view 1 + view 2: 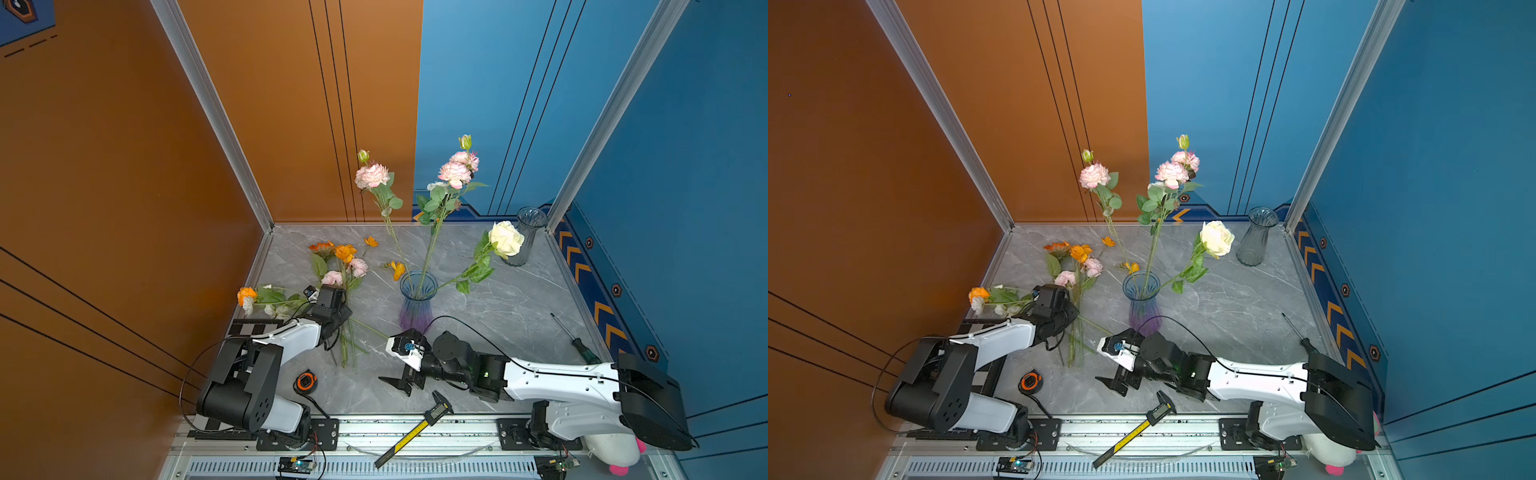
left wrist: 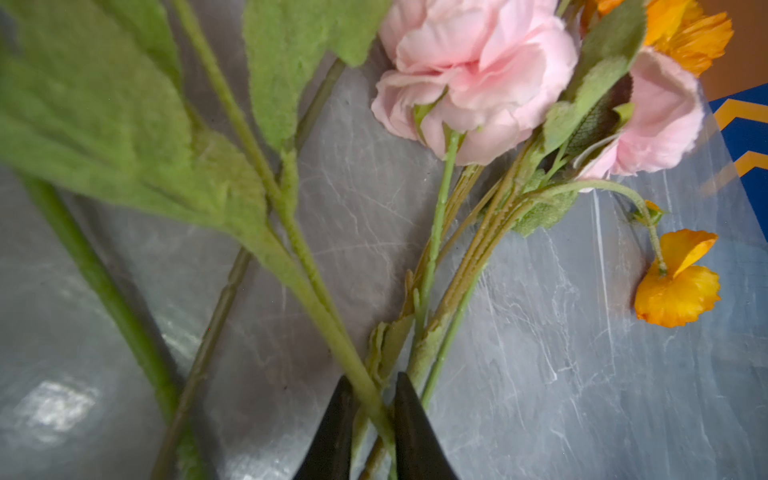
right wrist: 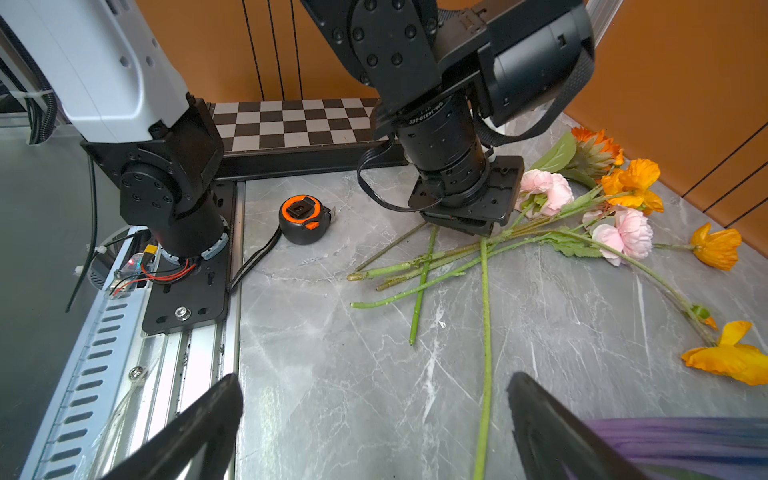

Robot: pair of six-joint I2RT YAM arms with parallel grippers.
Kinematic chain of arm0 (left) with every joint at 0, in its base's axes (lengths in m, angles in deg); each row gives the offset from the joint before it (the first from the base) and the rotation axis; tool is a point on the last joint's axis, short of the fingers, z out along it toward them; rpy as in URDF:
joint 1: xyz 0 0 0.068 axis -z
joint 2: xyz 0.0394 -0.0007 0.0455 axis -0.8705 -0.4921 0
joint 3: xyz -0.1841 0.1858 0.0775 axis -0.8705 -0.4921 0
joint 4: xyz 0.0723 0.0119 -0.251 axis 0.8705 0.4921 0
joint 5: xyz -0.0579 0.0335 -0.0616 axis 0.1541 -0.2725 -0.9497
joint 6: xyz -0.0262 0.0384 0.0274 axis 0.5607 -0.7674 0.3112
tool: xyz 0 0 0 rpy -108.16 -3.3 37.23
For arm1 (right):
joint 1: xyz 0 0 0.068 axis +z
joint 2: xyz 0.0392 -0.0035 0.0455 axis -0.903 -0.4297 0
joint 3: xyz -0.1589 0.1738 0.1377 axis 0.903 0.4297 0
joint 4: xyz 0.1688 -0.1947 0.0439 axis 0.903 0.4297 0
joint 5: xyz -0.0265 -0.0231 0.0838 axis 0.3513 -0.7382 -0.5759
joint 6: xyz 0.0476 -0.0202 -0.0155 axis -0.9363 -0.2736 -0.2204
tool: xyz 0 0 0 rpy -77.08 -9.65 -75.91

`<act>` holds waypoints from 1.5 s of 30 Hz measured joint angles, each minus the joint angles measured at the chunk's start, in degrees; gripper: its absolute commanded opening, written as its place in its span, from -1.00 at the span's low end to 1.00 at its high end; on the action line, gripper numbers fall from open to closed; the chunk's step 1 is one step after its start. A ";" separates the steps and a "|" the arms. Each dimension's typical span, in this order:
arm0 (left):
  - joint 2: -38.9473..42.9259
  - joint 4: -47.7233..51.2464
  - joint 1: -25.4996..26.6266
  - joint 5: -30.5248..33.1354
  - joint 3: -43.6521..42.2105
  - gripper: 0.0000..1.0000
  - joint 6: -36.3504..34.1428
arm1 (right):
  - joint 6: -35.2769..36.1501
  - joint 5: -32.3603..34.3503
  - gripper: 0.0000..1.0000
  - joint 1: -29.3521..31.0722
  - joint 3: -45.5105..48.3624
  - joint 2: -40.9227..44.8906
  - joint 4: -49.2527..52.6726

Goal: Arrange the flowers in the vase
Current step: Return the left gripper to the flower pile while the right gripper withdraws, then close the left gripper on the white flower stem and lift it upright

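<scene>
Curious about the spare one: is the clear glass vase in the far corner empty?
Empty: the clear glass vase shows no stems inside; the standing flowers are in the blue-purple vase.

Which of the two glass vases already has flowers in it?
The blue-purple vase mid-table, holding upright flowers; the clear grey vase at the far corner stands empty.
</scene>
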 measured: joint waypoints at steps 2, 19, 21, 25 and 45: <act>0.02 -0.63 0.00 0.00 -0.02 -0.84 0.28 | 0.00 0.00 1.00 0.00 0.00 -0.02 0.00; 18.62 4.85 1.09 3.87 -2.29 -1.00 1.20 | 0.00 -0.02 1.00 0.00 0.00 -0.81 0.15; 20.06 6.49 1.31 4.39 -2.27 -1.00 0.90 | 0.00 -0.02 1.00 0.00 0.00 -0.81 0.15; 24.55 10.14 3.67 6.14 -1.60 -1.00 -1.05 | 0.00 0.00 1.00 0.00 0.00 -0.76 0.15; 30.14 -2.89 32.46 27.30 23.17 -1.00 -35.04 | -1.14 8.83 1.00 -4.50 7.17 12.46 -2.75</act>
